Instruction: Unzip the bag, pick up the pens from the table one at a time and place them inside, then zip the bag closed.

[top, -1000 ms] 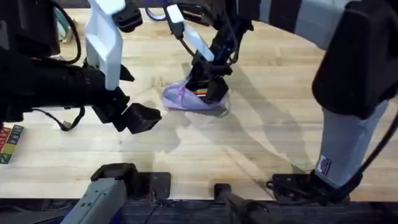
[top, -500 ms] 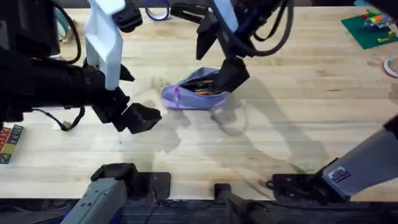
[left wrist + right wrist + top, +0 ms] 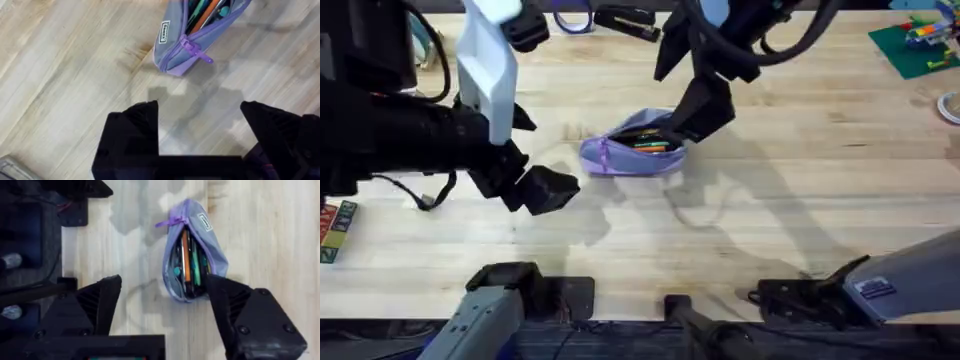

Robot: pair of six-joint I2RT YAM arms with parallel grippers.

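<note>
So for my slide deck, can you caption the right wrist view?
Open right fingers poised above the unzipped lavender bag, pens inside, on the wooden table.

The left arm (image 3: 410,140) is mostly matte black, thick and boxy, with a white flat-sided link (image 3: 488,60) rising from it and a black angular end piece (image 3: 542,188). A thin black cable (image 3: 430,195) loops beside it. Its base (image 3: 485,305) has a grey-blue shell on a black mount. The right arm (image 3: 720,50) is black with bundled black cables (image 3: 775,45) curving along it; its lowest link (image 3: 910,285) is grey with a small blue-and-white label (image 3: 873,289). The left gripper (image 3: 200,145) has broad black fingers (image 3: 132,135) with squared tips. The right gripper (image 3: 162,315) has chunky black fingers (image 3: 247,315) with faceted surfaces and small round screws (image 3: 243,330).
</note>
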